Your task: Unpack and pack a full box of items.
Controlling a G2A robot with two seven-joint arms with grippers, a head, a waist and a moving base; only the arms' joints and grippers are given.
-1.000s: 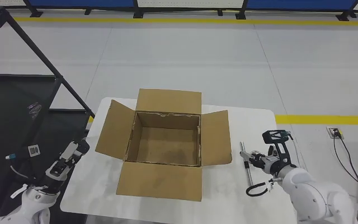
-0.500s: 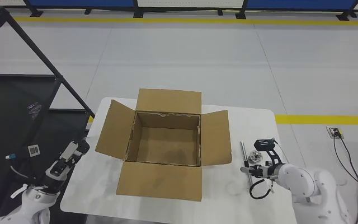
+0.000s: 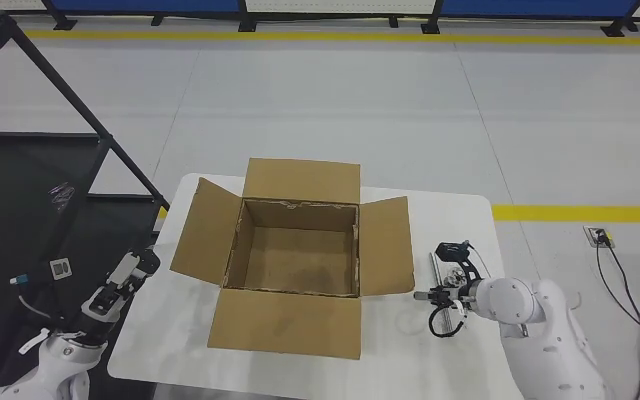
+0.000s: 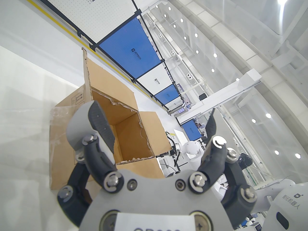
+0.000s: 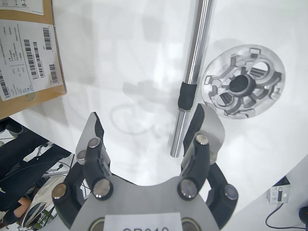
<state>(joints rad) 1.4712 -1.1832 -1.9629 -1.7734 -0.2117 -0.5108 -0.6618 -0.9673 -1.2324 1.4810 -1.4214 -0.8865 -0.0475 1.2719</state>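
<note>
Lower left of the top view: the left gripper (image 3: 141, 263) is held off the table's (image 3: 400, 352) edge, with jaws spread and nothing between them (left wrist view (image 4: 154, 118)).

Centre: the cardboard box (image 3: 285, 325) is stood open, all four flaps folded out. No items are seen inside.

Right of the box: a metal rod (image 3: 434, 264) is laid flat on the table. Its long axis runs up and down the frame, roughly parallel to the box's right flap. The right gripper (image 3: 430, 296) is set low over its lower end, jaws spread. In the right wrist view (image 5: 146, 118) that end is seen between the fingers, close against one pad (image 5: 192, 121). Contact cannot be told.

The rod (image 5: 197, 44) is judged stiff, polished, slippery and apt to roll. A hold across the shaft at the black band (image 5: 187, 94) is advised.

A round cast metal part (image 5: 243, 88) is noted just beside the rod.
</note>
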